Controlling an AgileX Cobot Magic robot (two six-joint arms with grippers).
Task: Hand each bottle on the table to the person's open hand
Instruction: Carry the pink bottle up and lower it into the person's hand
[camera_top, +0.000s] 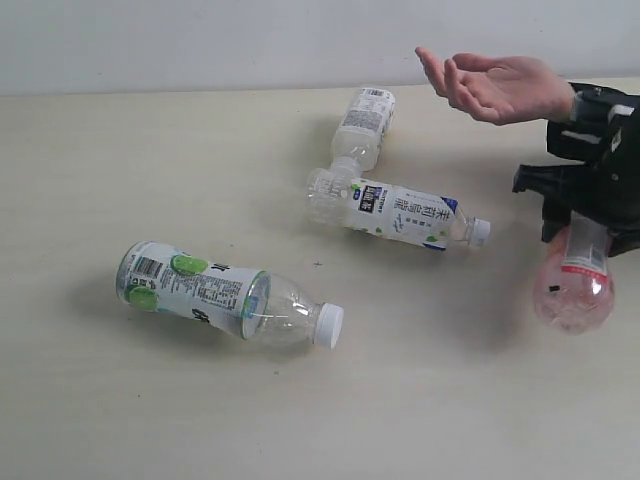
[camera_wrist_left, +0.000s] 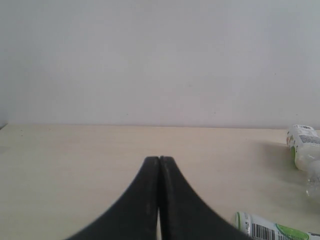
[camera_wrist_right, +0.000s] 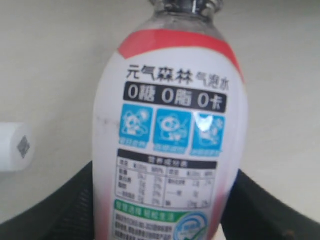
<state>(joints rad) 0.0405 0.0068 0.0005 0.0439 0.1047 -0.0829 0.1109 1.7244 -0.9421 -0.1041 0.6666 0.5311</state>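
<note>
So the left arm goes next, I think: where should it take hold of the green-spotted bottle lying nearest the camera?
Probably take the green-spotted bottle around its labelled middle, from straight above, jaws across its width. It lies on its side, and the clear shoulder tapers toward the white cap.

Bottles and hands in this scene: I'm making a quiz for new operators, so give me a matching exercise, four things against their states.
Things:
1. pink bottle
2. front white-capped bottle
3. person's hand
4. left gripper

States:
A. open and empty
B. fingers pressed together, holding nothing
C. lying on its side on the table
D. gripped by the right gripper

Pairs: 1-D, 2-C, 3-A, 4-B.
</note>
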